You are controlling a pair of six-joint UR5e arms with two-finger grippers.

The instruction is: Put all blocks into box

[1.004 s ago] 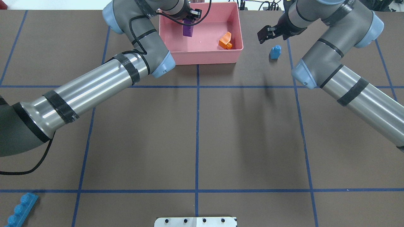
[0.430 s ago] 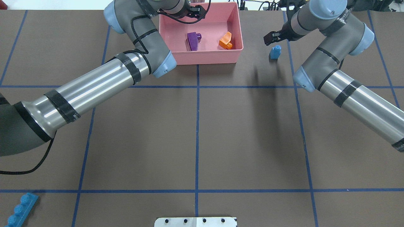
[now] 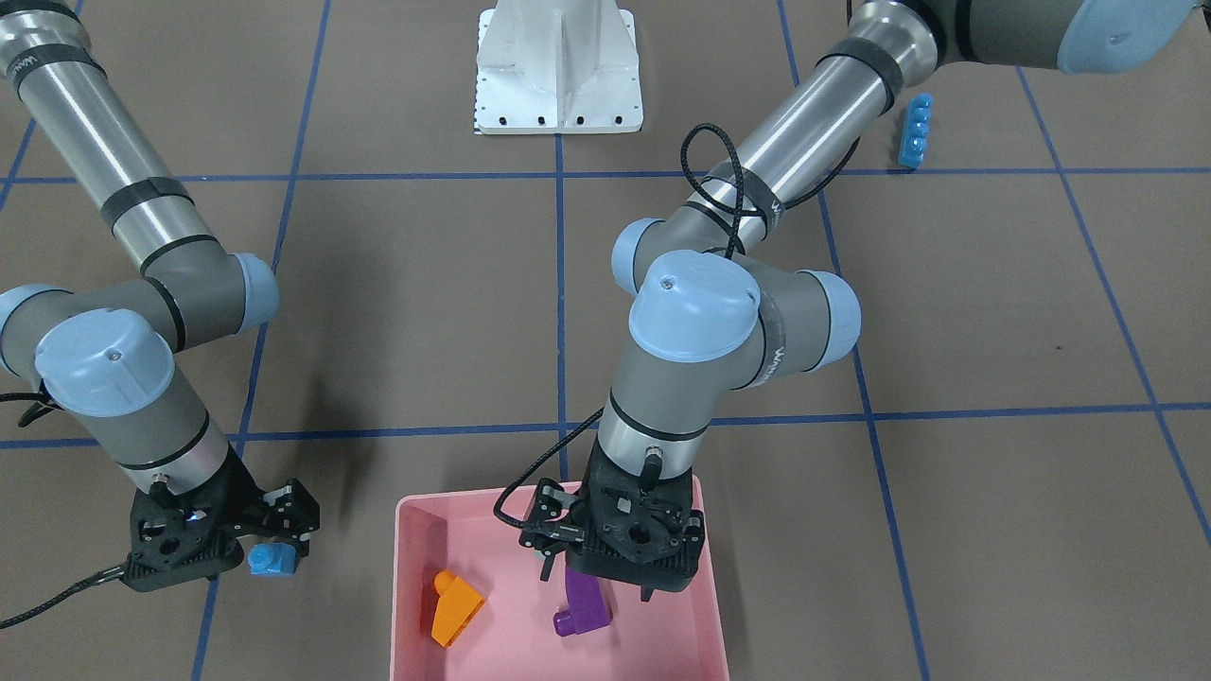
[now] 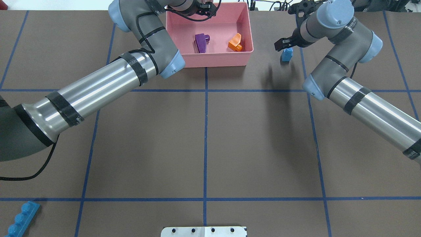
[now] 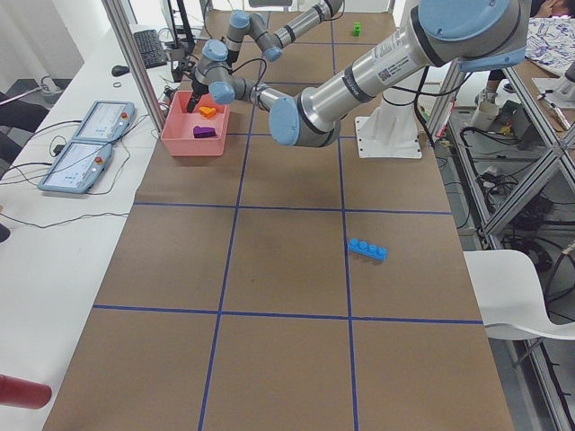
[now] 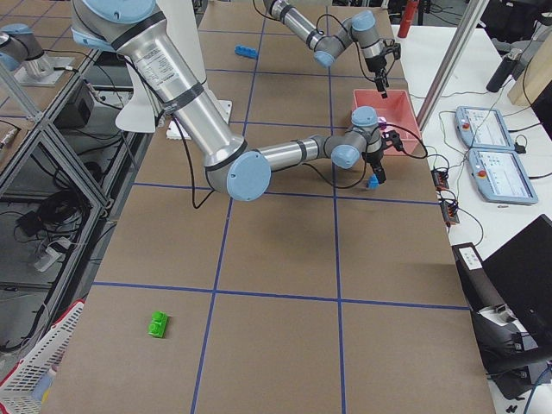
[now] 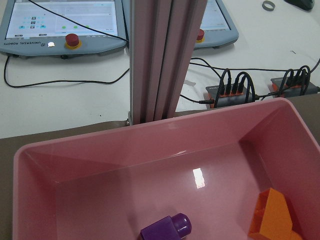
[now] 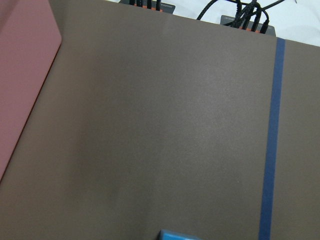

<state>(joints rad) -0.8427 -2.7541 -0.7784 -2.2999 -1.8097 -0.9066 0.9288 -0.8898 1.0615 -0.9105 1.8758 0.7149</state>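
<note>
The pink box stands at the table's far middle, at the near middle in the front view. In it lie the purple curved wedge and the orange wedge. My left gripper hangs open and empty over the box. My right gripper is open, just above the small blue one-stud block, right of the box. The long blue four-stud block lies at the near left corner. The green two-stud block lies far out on the right side.
The white metal base plate sits at the near middle edge. An aluminium post and control pendants stand just beyond the box's far wall. Blue tape lines cross the brown table.
My left gripper let go of the purple wedge, which dropped flat into the box, and rose a little. My right gripper moved right and down over the small blue block.
</note>
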